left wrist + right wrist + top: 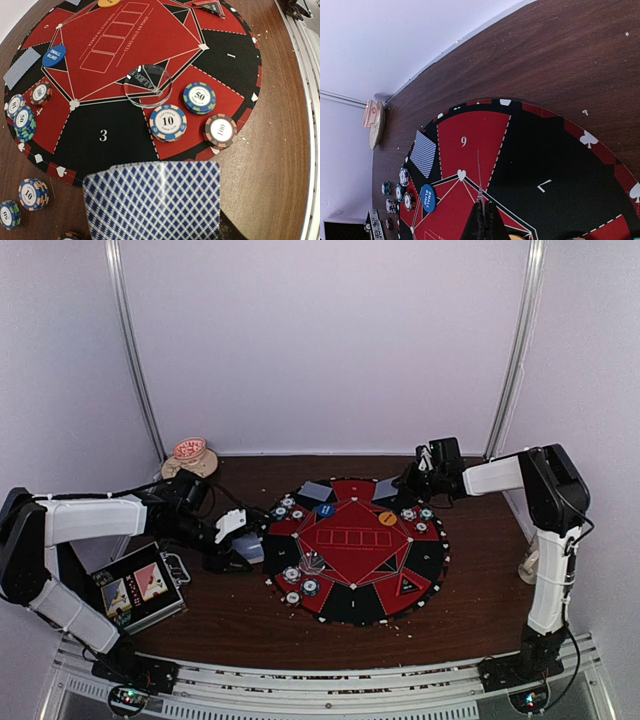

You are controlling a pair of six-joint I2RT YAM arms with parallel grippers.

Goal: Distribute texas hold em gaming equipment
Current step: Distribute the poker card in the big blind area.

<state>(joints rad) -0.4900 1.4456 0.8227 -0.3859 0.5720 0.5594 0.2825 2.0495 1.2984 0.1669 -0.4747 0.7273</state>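
A round red-and-black poker mat (pixel 352 606) lies mid-table. My left gripper (pixel 243 546) hovers at the mat's left edge, holding blue-diamond-backed playing cards (pixel 152 200) that hide its fingers in the left wrist view. Beyond them lie a 10 chip (pixel 168 122), a 50 chip (pixel 199 97), a 100 chip (pixel 220 131) and a clear disc (pixel 148 86). My right gripper (pixel 484 212) is shut on a card seen edge-on (pixel 479 175) above the mat's far side. Another card (pixel 424 153) lies flat by the blue small-blind button (pixel 428 198). An orange button (pixel 387 519) sits further right.
More chip stacks (pixel 33 194) stand off the mat on the brown table. A pink-and-white bowl on a beige base (pixel 190 455) stands at the back left. A metal case with card pictures (pixel 138 588) lies near the left arm's base. White walls and two frame posts enclose the table.
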